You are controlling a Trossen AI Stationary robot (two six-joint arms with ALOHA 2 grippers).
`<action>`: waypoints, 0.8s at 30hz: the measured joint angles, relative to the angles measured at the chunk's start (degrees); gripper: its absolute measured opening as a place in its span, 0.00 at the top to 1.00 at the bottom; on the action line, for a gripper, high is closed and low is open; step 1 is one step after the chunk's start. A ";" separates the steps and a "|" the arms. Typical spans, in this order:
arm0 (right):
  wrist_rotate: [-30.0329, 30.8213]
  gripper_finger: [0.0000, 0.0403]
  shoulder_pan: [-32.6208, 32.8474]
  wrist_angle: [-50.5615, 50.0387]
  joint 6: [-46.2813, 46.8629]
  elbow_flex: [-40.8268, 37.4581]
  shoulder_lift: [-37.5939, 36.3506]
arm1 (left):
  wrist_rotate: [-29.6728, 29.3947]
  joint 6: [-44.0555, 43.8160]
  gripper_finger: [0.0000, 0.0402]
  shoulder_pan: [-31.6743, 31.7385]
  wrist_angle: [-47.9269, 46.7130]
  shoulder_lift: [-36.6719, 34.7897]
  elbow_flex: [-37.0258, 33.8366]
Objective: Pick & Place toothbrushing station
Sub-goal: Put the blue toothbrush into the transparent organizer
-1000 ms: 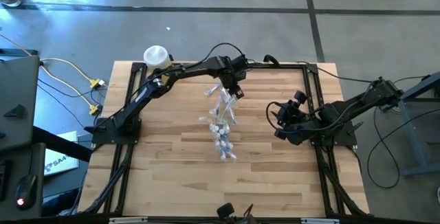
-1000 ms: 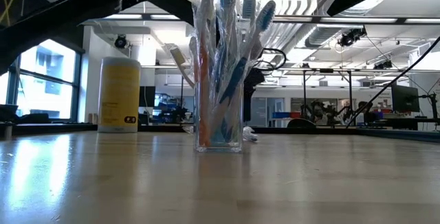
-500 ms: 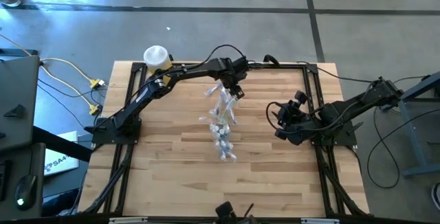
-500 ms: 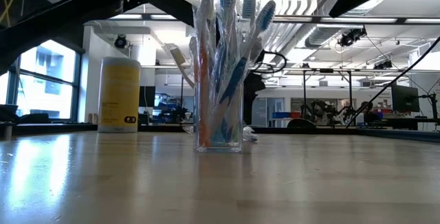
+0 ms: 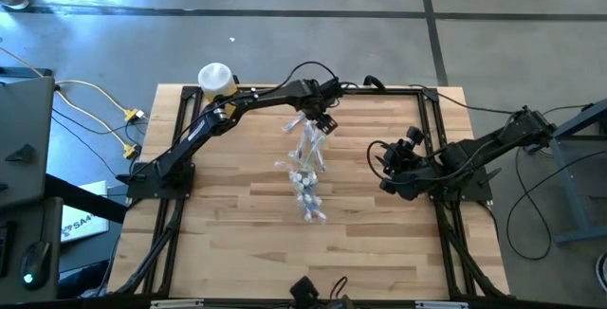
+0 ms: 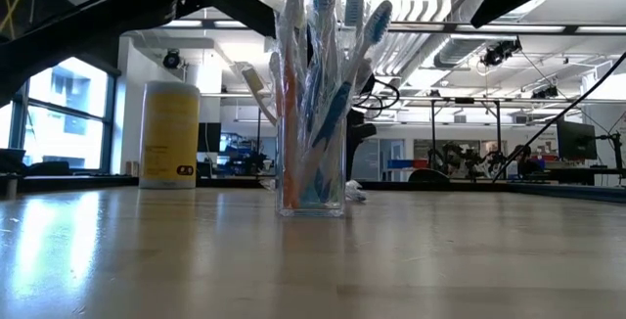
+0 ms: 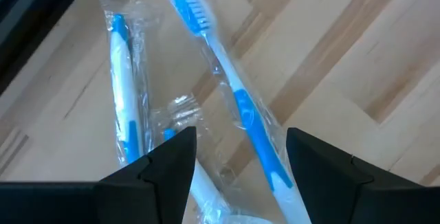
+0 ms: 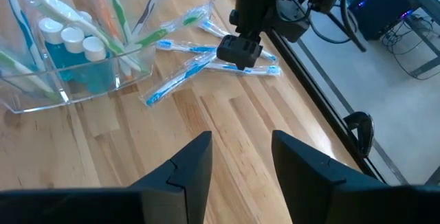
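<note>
Wooden table (image 5: pixel 228 205): left gripper (image 5: pixel 325 122), fingers spread over wrapped toothbrushes (image 7: pixel 234 97); centre on one, then pinch.

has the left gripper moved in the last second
Yes, slightly. In the high view the left gripper has hardly shifted and still hangs over the wrapped toothbrushes.

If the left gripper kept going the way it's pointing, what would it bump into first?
Probably the wrapped toothbrushes lying on the table. The left gripper points down at them with its jaws open, and one blue brush lies right between them. How far above them it hangs is hard to tell.
</note>
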 joint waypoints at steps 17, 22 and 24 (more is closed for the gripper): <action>0.00 0.64 0.01 0.02 0.00 0.00 0.00 | -0.04 -1.69 0.45 -0.05 -3.56 0.70 0.07; 0.02 0.64 0.00 0.02 0.00 0.00 0.00 | 0.24 -1.69 0.45 -0.83 -4.60 0.70 0.04; 0.02 0.64 0.01 0.02 0.00 0.00 0.00 | 0.35 -1.64 0.45 -1.19 -4.74 0.70 0.04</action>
